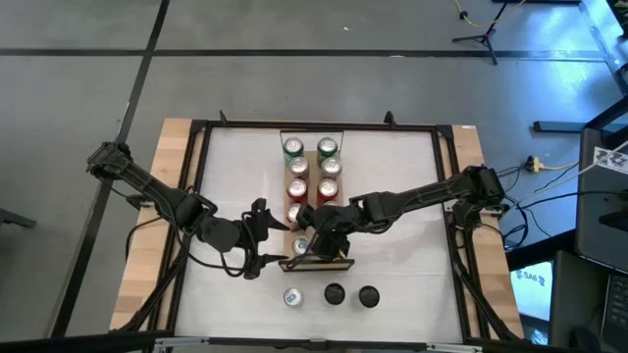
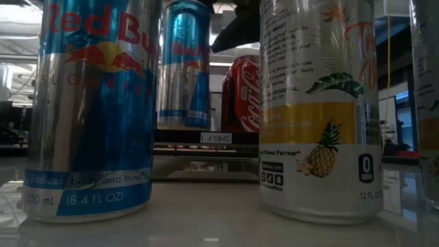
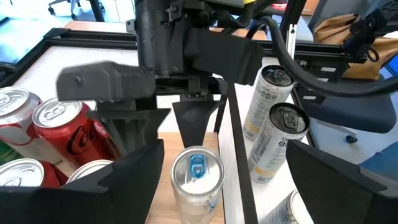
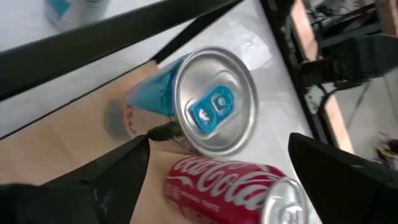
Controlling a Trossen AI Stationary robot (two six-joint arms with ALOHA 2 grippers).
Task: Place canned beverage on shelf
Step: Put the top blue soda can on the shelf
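The right gripper (image 1: pixel 316 245) sits just below the middle of the overhead frame, over the near end of the shelf (image 1: pixel 312 196), the narrow light-wood plank running up the middle of the white table (image 1: pixel 412 216). Its fingers are spread wide, and between them stands a slim blue-and-silver can (image 4: pixel 208 102), upright on the wood with nothing clamping it; the pads stand clear on either side in the right wrist view. Just beside that can in the same view sits a red cola can (image 4: pixel 233 186).

The left gripper (image 1: pixel 257 238) is left of centre in the overhead frame, just off the plank's side, and its fingers are also wide apart. Its wrist camera looks straight at the right gripper's dark body over the blue-tab can, centre-bottom of that frame.

Up the plank, toward the top of the overhead frame, two columns of cans stand in pairs, green tops (image 1: pixel 293 149) farthest, red ones (image 1: pixel 297 189) nearer.

Along the bottom of the overhead frame three more cans wait on the table: a silver-topped one (image 1: pixel 292 296) and two black-topped ones (image 1: pixel 335 293) side by side. In the table-level view, a blue energy drink can (image 2: pixel 92 110) fills the left and a white pineapple-printed can (image 2: pixel 319 110) the right.
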